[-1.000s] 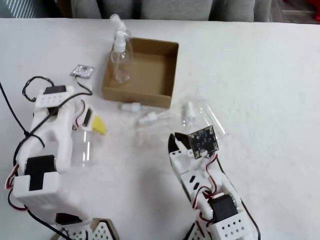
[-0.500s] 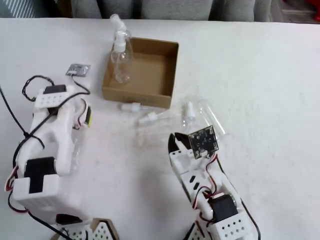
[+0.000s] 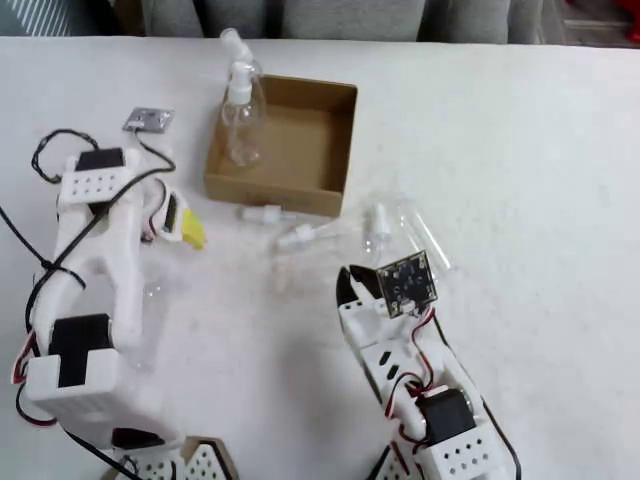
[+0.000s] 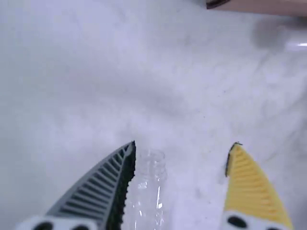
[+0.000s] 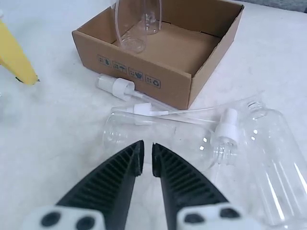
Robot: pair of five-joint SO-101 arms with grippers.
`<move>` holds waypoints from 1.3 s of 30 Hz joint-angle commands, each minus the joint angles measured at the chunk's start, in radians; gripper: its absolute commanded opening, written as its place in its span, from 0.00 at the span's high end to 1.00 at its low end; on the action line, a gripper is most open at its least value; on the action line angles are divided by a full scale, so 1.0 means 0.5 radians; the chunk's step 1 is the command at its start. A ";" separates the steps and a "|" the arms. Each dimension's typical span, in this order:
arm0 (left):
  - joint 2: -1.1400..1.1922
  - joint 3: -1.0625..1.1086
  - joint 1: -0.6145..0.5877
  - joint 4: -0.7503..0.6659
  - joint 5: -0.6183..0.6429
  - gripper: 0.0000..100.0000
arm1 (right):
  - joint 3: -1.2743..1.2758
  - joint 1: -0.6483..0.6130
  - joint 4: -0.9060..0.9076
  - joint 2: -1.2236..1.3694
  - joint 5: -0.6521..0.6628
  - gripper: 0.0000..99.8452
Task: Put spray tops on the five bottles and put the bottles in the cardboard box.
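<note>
High view: the left arm (image 3: 95, 260) has slid farther across the desk (image 3: 520, 150), away from its base, than a second ago. Its yellow finger, covered half a second ago, shows again. In the left wrist view the left tool (image 4: 182, 146) is spread wide and released. The neck of an uncapped bottle (image 4: 151, 165) lies between its fingers, close to the grey one, so it looks lined up for a grab but is not yet holding. The right tool (image 5: 147, 146) has not moved. It is clenched on nothing, near the loose spray tops (image 5: 117, 86) and lying bottles (image 5: 158, 132) before the cardboard box (image 5: 158, 79). The uncapped bottle's body is cut off in the wrist view and mostly hidden under the arm from above. Whether one or two capped bottles (image 3: 243, 120) stand in the box is hard to tell.
</note>
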 commanded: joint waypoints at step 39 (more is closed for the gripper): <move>-0.671 1.046 -0.235 -0.423 -0.773 0.69 | 0.018 -0.005 0.008 -0.014 0.025 0.98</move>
